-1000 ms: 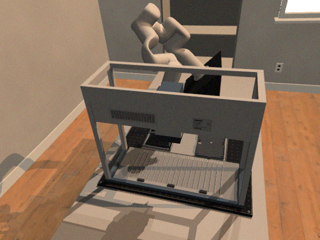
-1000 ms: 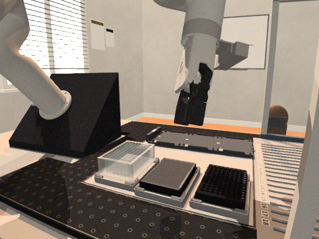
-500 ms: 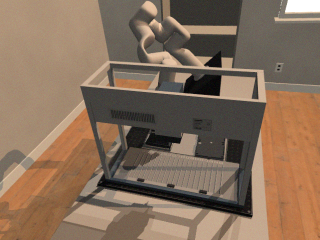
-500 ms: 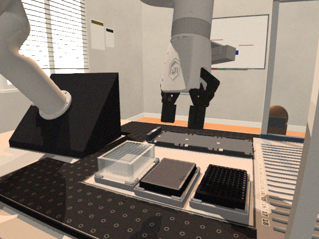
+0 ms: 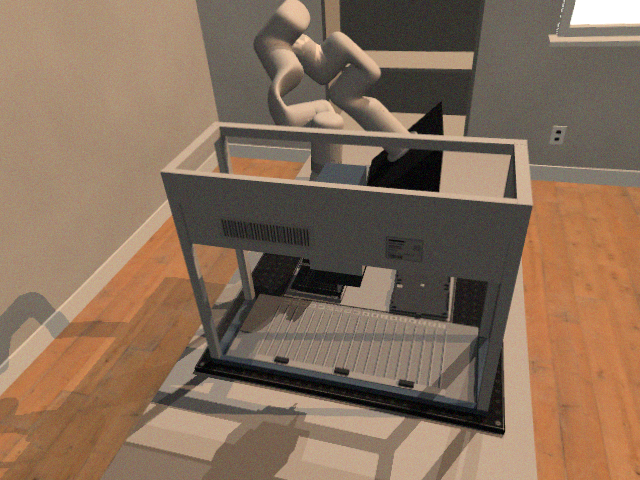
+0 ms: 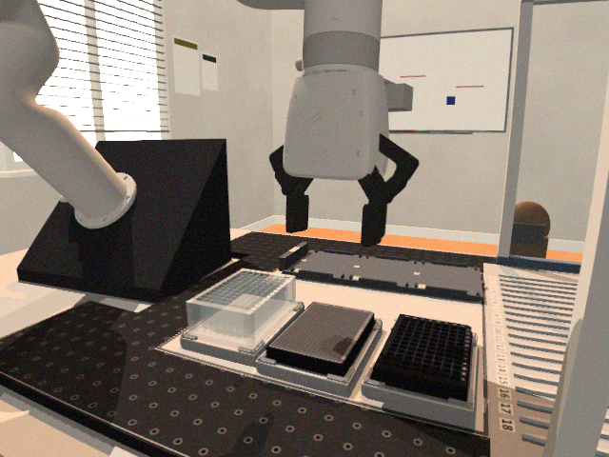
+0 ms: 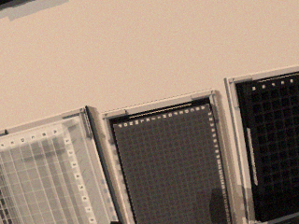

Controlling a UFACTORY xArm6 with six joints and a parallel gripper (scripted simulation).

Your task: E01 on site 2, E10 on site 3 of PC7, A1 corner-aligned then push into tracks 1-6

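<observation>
Three nests stand in a row in the exterior view. The clear deep-well block E07 [image 6: 243, 305] is in the left one, the grey 384-well plate E10 [image 6: 322, 336] in the middle, the black 96-well plate E01 [image 6: 425, 355] in the right. The wrist view looks down on E07 [image 7: 42, 173], E10 [image 7: 170, 163] and E01 [image 7: 273, 145]. The flat dark carrier PC7 [image 6: 388, 272] lies empty on the apron behind the nests, its handle [image 6: 293, 254] at the left end. My gripper [image 6: 335, 224] is open and empty, high above the strip between E10 and the carrier.
The numbered rails [image 6: 536, 316] run along the right of the nests. A black wedge-shaped block [image 6: 142, 216] stands at the left. In the top view the instrument frame [image 5: 351, 217] spans the rails [image 5: 351, 341], and three small dark lamps [image 5: 340, 370] sit behind them.
</observation>
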